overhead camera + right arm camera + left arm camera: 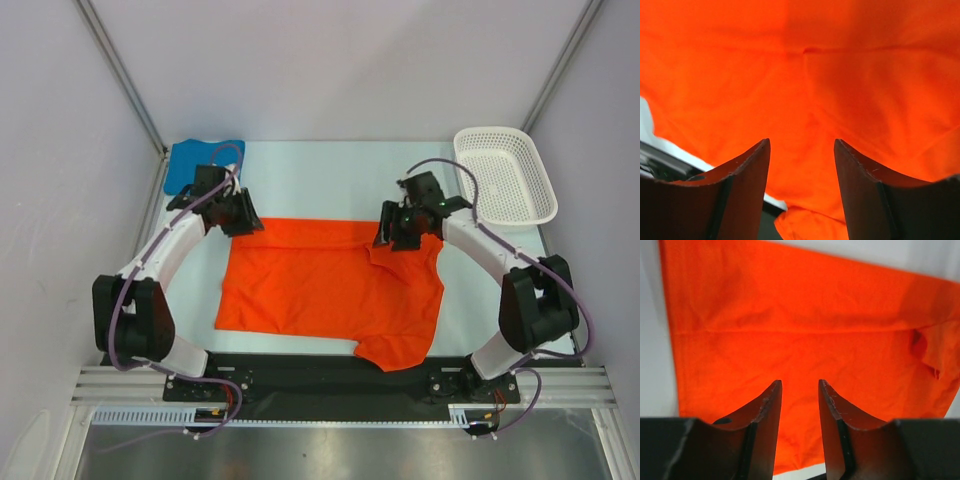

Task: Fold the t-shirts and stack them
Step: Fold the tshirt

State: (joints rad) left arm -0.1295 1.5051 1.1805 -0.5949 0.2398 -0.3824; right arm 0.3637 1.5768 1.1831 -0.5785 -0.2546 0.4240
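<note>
An orange-red t-shirt [320, 285] lies spread flat in the middle of the bench [320, 180], its long axis running from the left edge to the right edge. 1 sleeve spills over the near edge toward the right corner. A blue t-shirt [195, 160] lies folded flat in the far left corner, and a white basket [490, 131] stands in the far right corner.

Both arms reach in from the near edge, with elbows bowed outward and wrists pitched down. The left gripper [243, 217] hangs over the shirt's far left corner, and the right gripper [395, 230] hangs over its far edge near the rumpled right end. The left gripper is closer to its own end than the right gripper is. In the wrist views the left gripper [800, 385] and right gripper [801, 142] have their jaws spread, with nothing between them and only orange cloth below.

The shirt lies just under both sets of fingers and extends toward the near edge, so the coming move probably depends on both grippers pinching that far edge together.
</note>
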